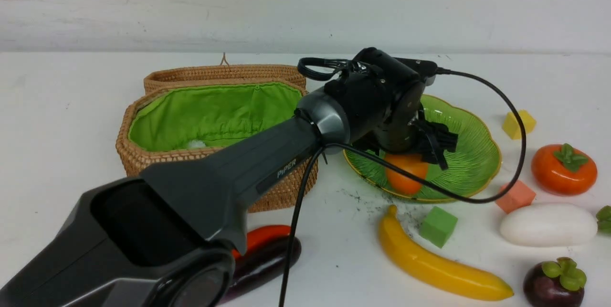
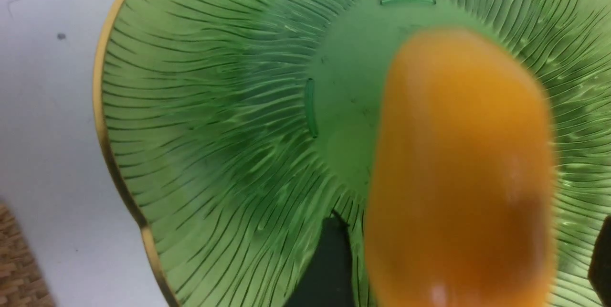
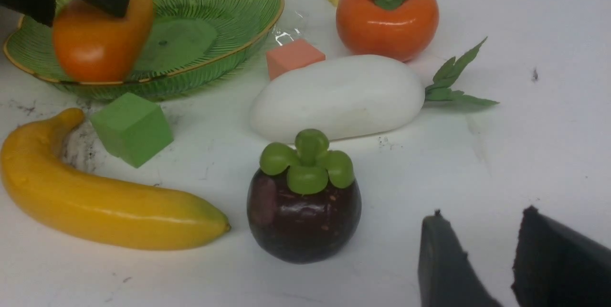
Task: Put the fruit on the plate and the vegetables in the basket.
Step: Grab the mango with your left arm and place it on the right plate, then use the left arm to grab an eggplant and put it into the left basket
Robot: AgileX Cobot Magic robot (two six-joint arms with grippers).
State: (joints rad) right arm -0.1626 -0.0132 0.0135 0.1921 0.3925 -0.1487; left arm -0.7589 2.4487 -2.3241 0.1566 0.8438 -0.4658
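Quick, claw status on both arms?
Left claw: open, the mango looks loose between its fingers, over the plate.
Right claw: open, holding nothing.

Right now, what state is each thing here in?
Basket, lid open.
Mango, between left gripper's open jaws, over plate.
Banana, lying flat.
Mangosteen, upright.
Persimmon, upright.
Radish, on its side.
Eggplant, on its side.
Pepper, lying, mostly hidden.
Right gripper, jaws open, empty.
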